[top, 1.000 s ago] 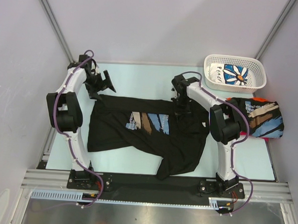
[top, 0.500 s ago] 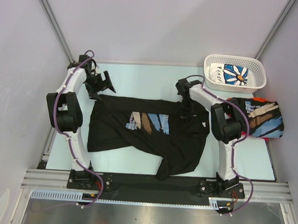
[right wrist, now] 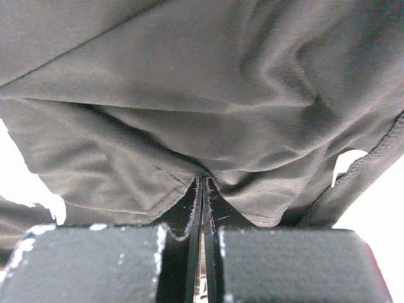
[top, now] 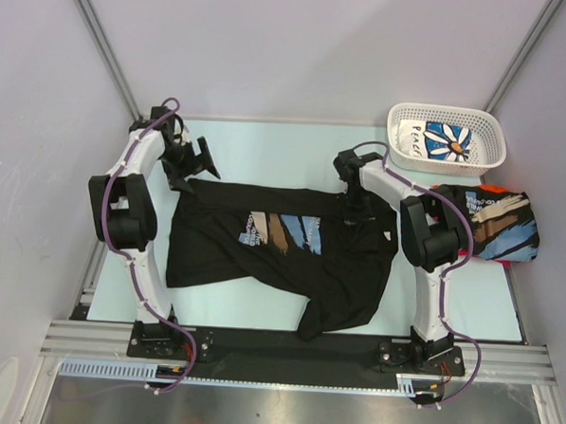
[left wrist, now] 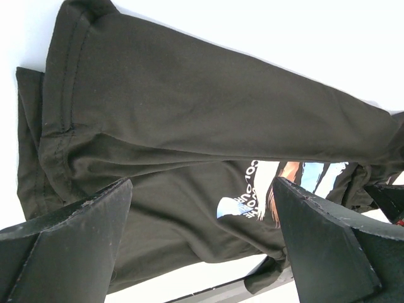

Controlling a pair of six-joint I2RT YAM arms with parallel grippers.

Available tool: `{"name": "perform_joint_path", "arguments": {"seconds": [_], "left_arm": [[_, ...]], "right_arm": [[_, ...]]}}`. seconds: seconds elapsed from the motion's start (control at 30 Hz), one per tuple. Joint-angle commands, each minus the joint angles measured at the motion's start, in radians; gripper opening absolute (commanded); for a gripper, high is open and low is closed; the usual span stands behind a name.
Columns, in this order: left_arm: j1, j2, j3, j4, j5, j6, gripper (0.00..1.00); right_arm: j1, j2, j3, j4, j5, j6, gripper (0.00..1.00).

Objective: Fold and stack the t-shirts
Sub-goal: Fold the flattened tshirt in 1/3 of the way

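Observation:
A black t-shirt (top: pixel 262 254) with a brush-stroke print lies spread and rumpled across the table. My right gripper (top: pixel 357 208) is at its far right edge, shut, with a fold of the black cloth (right wrist: pixel 189 95) bunched at the tips of my right gripper (right wrist: pixel 202 181). My left gripper (top: pixel 198 162) hovers over the shirt's far left corner. In the left wrist view my left gripper (left wrist: pixel 202 189) is wide open above the black shirt (left wrist: pixel 189 113), with nothing between the fingers. A folded black printed t-shirt (top: pixel 491 223) lies at the right, with red cloth (top: pixel 510 190) under it.
A white lattice basket (top: pixel 496 138) stands at the back right and holds a white t-shirt with a blue daisy print (top: pixel 441 140). Grey walls close in the table on three sides. A metal rail runs along the near edge.
My right gripper has shifted a little to the right with the shirt's edge pinched in it. The left gripper has stayed in place, open.

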Motion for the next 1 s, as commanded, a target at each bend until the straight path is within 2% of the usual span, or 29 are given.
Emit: {"name": "perform_joint_path", "arguments": {"seconds": [0.0, 0.63, 0.97], "left_arm": [[-0.007, -0.012, -0.003, -0.004, 0.004, 0.024, 1.0], [-0.015, -0.001, 0.003, -0.014, -0.006, 0.027, 1.0], [-0.018, 0.005, 0.009, -0.019, -0.013, 0.031, 1.0]], "right_arm": [[-0.009, -0.046, 0.006, 0.014, 0.039, 0.017, 0.0], [0.0, -0.012, -0.033, 0.047, 0.047, 0.012, 0.0], [0.04, -0.014, 0.062, 0.033, -0.158, 0.006, 0.0]]}}
